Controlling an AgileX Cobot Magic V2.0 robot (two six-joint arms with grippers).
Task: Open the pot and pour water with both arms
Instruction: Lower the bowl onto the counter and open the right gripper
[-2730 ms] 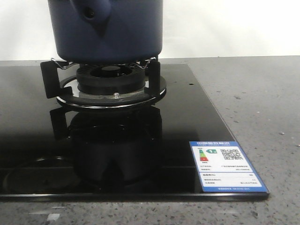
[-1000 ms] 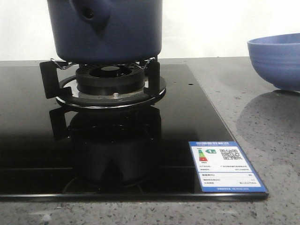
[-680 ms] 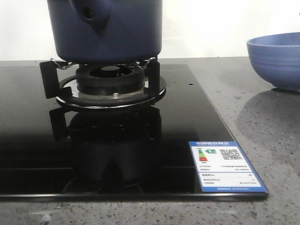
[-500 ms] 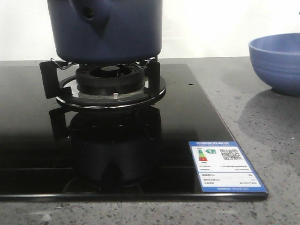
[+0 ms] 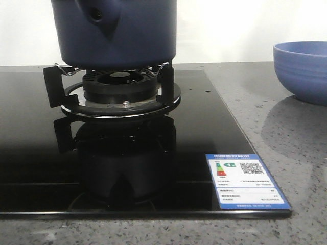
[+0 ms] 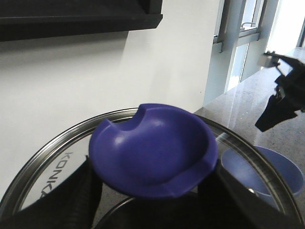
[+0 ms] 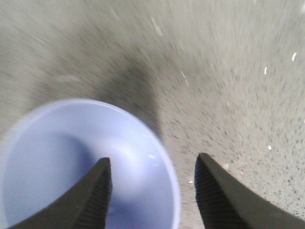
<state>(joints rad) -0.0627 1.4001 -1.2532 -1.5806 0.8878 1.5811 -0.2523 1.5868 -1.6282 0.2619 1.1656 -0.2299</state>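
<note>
Nearest, a blue-and-white energy label (image 5: 248,180) lies on the glossy black glass hob (image 5: 214,127). Behind it, the large dark navy-blue round pot (image 5: 115,31) sits on the burner's black metal trivet (image 5: 117,92), left of centre. The left pincer (image 6: 152,179) pinches the rounded blue knob (image 6: 152,148) of the steel-rimmed glass lid (image 6: 43,162): opening is in hand. The right pincer (image 7: 152,191) hangs spread above the light-blue bowl (image 5: 301,69), far right on the speckled grey desk (image 5: 286,132). Next, lift straight up; open room lies rightward.
</note>
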